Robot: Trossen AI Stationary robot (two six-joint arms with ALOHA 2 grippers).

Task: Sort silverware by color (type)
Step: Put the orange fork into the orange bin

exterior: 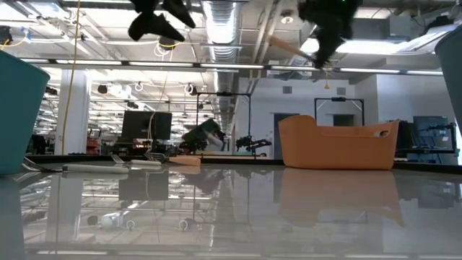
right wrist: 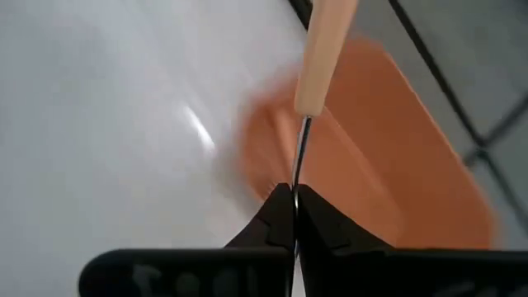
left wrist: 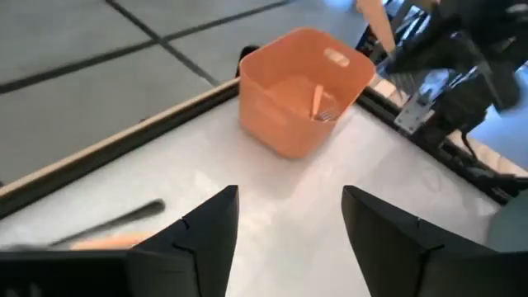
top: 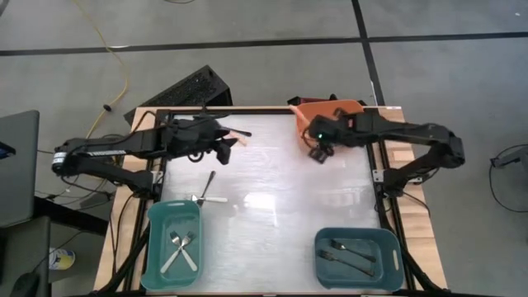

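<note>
My right gripper [right wrist: 294, 206] is shut on an orange-handled utensil [right wrist: 326, 49], high over the table beside the orange bin [top: 330, 115]. In the low view it hangs at the top [exterior: 321, 43]. My left gripper [left wrist: 289, 239] is open and raised over the table's far left part [top: 224, 151]. Another orange-handled utensil [top: 239, 134] lies flat on the table just beyond it. The orange bin [left wrist: 301, 91] holds one orange-handled utensil [left wrist: 318, 101]. A black-handled piece [top: 209, 182] and a white-handled piece [top: 211, 199] lie flat near the left teal bin. My right gripper pinches the utensil's thin metal neck [right wrist: 301, 157] between its two fingertips, just below the orange handle. The handle points away from the fingers, over the orange bin. The utensil is lifted clear of the table; in the low view its handle [exterior: 289, 48] slants up from the gripper.
A teal bin [top: 157, 247] at the near left holds white-handled utensils. A second teal bin [top: 388, 247] at the near right holds black-handled ones. The middle of the white tabletop [top: 280, 190] is bare. A black box-like case lies beyond the far edge.
</note>
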